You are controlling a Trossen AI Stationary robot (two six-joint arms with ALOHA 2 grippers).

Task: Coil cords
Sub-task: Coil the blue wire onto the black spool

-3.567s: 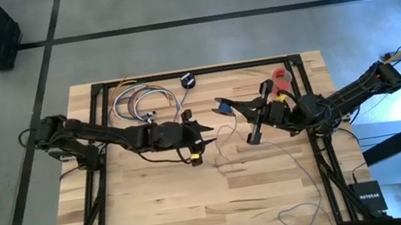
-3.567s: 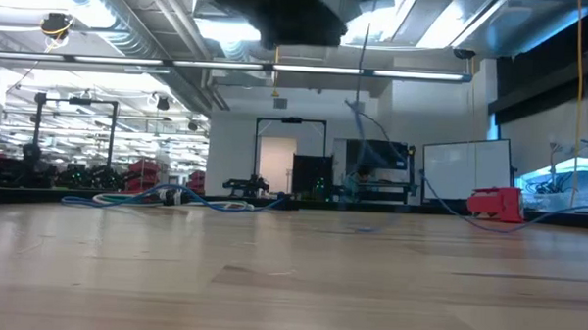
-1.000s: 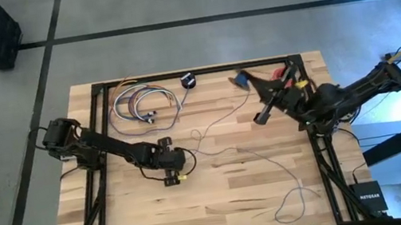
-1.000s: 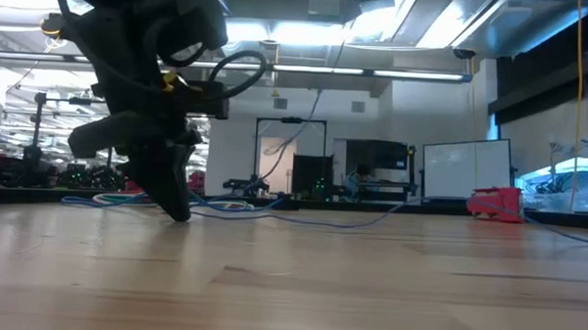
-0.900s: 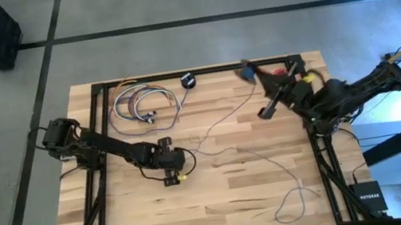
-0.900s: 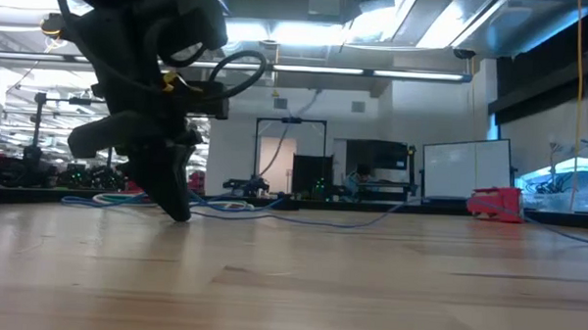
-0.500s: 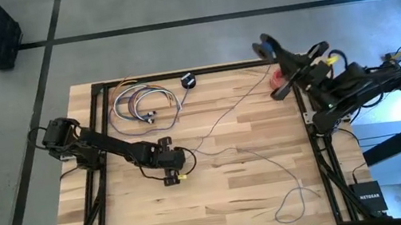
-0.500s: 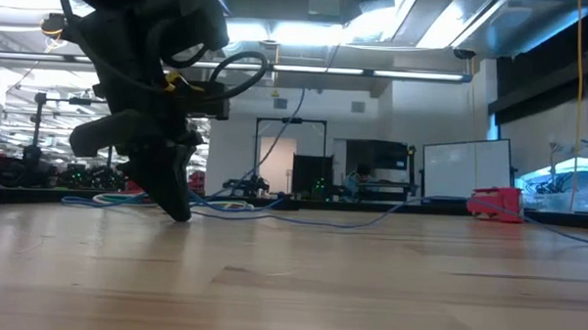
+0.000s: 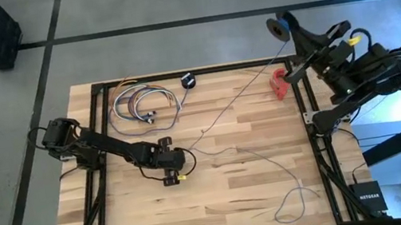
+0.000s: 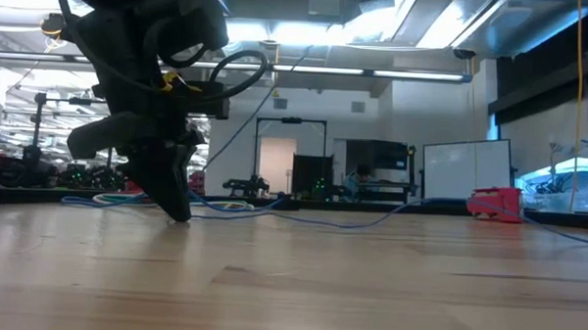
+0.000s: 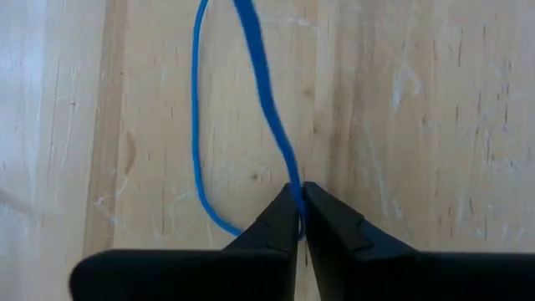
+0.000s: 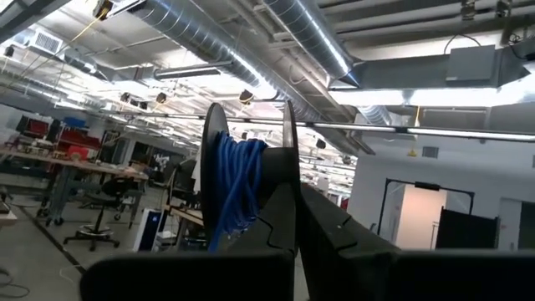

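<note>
A thin blue cord (image 9: 240,96) runs in a straight slanting line from a black spool (image 9: 277,27) down to my left gripper (image 9: 190,156), then lies slack across the wooden table to a loose loop (image 9: 289,211) near the front right. My left gripper, tip down on the table in the low view (image 10: 180,214), is shut on the cord. My right gripper (image 9: 285,32) is raised high past the table's far right corner and is shut on the spool (image 12: 241,186), which has blue cord wound on it. My left gripper pinches the cord (image 11: 294,194) between its two fingertips, coming steeply from above. The cord rises away from the fingers; a slack loop (image 11: 199,159) lies on the wood beside them. My right gripper pinches one thin flange of the spool (image 12: 288,159) between its two fingers, pointing upward. The spool is lifted clear, its wound cord (image 12: 236,192) to one side of the fingers.
A bundle of coloured cords (image 9: 141,102) lies at the far left of the table, a small black object (image 9: 187,80) at the far edge. A red tape roll (image 9: 281,83) (image 10: 495,203) sits at the far right. The black frame (image 9: 306,104) edges the table.
My right gripper has risen and swung toward the far right, past the table's far edge, carrying the spool and tipping upward. The span of cord between the spool and my left gripper has lifted off the table and drawn straighter.
</note>
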